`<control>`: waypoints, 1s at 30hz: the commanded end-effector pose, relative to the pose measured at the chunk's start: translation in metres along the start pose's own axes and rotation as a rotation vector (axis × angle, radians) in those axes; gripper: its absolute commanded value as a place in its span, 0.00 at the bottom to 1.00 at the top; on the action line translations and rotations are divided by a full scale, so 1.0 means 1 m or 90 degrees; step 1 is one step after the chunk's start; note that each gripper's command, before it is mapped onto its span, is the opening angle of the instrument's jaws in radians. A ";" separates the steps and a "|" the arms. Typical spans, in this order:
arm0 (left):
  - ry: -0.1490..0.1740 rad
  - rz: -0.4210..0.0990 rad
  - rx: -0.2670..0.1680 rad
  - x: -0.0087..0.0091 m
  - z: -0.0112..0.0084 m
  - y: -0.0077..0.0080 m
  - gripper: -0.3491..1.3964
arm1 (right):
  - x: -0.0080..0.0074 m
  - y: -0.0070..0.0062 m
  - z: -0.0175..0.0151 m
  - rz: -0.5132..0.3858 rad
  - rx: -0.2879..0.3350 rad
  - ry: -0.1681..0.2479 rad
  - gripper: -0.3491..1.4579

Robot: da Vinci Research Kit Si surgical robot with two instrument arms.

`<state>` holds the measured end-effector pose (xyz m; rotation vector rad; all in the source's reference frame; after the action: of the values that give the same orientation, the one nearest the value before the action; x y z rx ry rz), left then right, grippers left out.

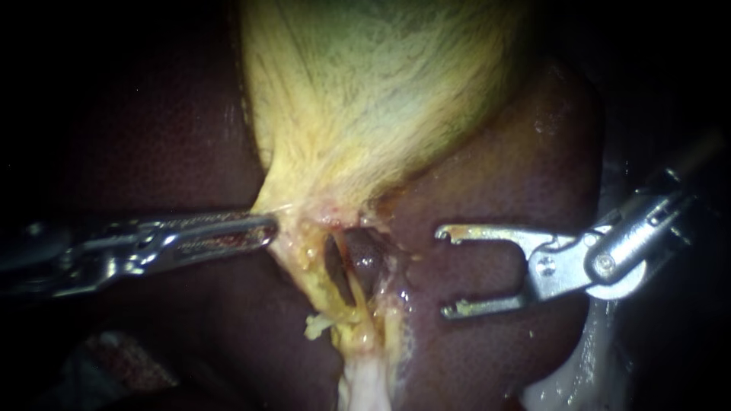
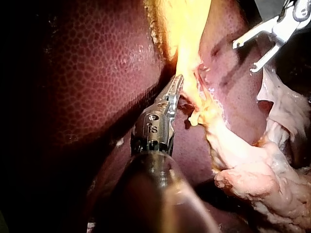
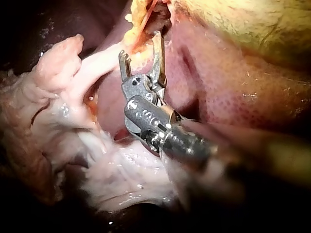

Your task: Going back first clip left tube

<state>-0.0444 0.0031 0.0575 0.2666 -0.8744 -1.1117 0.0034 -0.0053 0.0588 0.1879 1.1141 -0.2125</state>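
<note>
The yellow-green gallbladder (image 1: 381, 91) hangs from the top and narrows to a neck over the dark red liver (image 1: 495, 167). Below the neck, two thin yellowish tubes (image 1: 346, 293) run down beside a dark gap; no clip shows on them. My left instrument (image 1: 266, 228) comes in level from the left, its jaws shut on the neck's left edge; the left wrist view shows its tip (image 2: 177, 83) against the yellow tissue. My right instrument (image 1: 444, 270) lies over the liver to the right of the tubes, apart from them, jaws wide open and empty. Yellow tissue (image 3: 141, 19) lies ahead of its jaws (image 3: 141, 46).
Pale whitish fatty tissue (image 1: 365, 384) trails below the tubes and bulks beside my right instrument's shaft (image 3: 97, 160). Liver surface surrounds the field on both sides (image 2: 97, 73). In the left wrist view my right instrument (image 2: 244, 57) stands open beyond the yellow tissue.
</note>
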 end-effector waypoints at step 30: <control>0.000 0.010 0.030 0.0029 0.0062 -0.0018 0.17 | 0.0000 0.0000 0.0002 0.001 -0.001 0.000 0.52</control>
<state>-0.0496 0.0012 0.0618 0.2985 -0.9031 -1.0773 0.0036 -0.0054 0.0590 0.1872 1.1133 -0.2104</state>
